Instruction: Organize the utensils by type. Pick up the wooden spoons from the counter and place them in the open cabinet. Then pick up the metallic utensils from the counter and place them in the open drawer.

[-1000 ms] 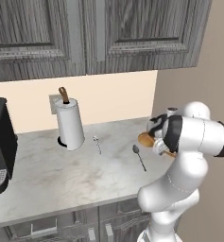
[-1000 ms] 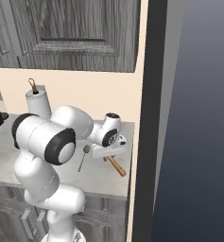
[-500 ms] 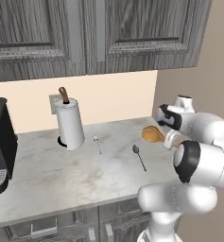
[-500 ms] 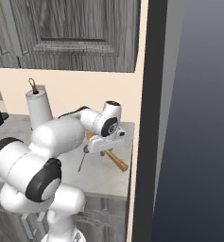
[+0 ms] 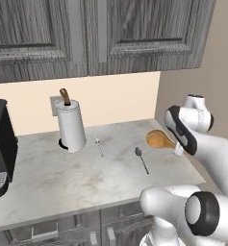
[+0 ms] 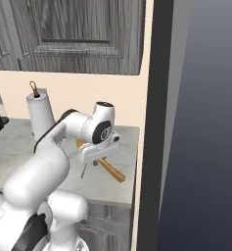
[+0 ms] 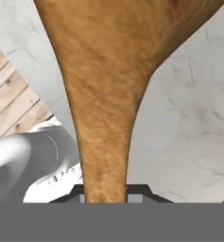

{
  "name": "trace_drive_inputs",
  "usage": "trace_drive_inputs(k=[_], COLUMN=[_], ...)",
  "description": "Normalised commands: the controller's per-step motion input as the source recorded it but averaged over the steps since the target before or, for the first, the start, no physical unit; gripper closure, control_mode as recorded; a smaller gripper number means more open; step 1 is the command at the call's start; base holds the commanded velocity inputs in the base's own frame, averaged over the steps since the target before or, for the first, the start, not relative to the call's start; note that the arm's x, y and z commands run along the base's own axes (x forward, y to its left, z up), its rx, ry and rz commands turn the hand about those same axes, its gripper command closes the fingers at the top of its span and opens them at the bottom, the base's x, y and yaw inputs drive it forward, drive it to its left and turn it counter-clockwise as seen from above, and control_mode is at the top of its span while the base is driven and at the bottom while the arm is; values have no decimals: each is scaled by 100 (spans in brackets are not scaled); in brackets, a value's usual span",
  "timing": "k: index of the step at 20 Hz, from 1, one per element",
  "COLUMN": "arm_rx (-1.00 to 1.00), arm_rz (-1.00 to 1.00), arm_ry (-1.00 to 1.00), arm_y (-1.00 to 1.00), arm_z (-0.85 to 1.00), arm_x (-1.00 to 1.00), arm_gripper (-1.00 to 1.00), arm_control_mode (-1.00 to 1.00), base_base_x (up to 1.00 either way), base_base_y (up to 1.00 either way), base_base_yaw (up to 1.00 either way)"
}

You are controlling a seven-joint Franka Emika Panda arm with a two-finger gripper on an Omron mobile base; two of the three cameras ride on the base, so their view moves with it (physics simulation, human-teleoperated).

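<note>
The claw gripped a wooden spoon by its handle, jaws nearly closed, at right of frame above the worktop (no readable writing anywhere); two metallic utensils lay mid-frame.

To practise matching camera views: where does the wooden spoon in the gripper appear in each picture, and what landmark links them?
Left base view: wooden spoon, bowl at right-centre over the counter.
Right base view: handle slanting below the hand, centre.
Hand view: neck running up the middle.
Shared landmark: paper towel roll, base views.

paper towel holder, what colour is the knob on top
Brown, on the white paper towel holder; the left base view shows it best.
</note>
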Motion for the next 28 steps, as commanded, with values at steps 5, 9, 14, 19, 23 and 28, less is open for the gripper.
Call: trace_drive_inputs(k=[5, 9, 14, 19, 23, 28], arm_rx=[-2, -4, -1, 0, 0, 0], arm_rz=[1, 0, 1, 0, 0, 0], arm_ry=[-1, -8, 0, 0, 0, 0], arm_y=[18, 8, 3, 0, 0, 0], arm_z=[38, 15, 0, 0, 0, 0], arm_x=[-67, -69, -8, 0, 0, 0], arm_gripper=[100, 100, 100, 100, 100, 100], arm_control_mode=[-100, -100, 100, 100, 100, 100], base_base_x=[0, 0, 0, -38, -71, -72], base_base_y=[0, 0, 0, 17, 51, 60], base_base_yaw=[0, 0, 0, 11, 39, 42])
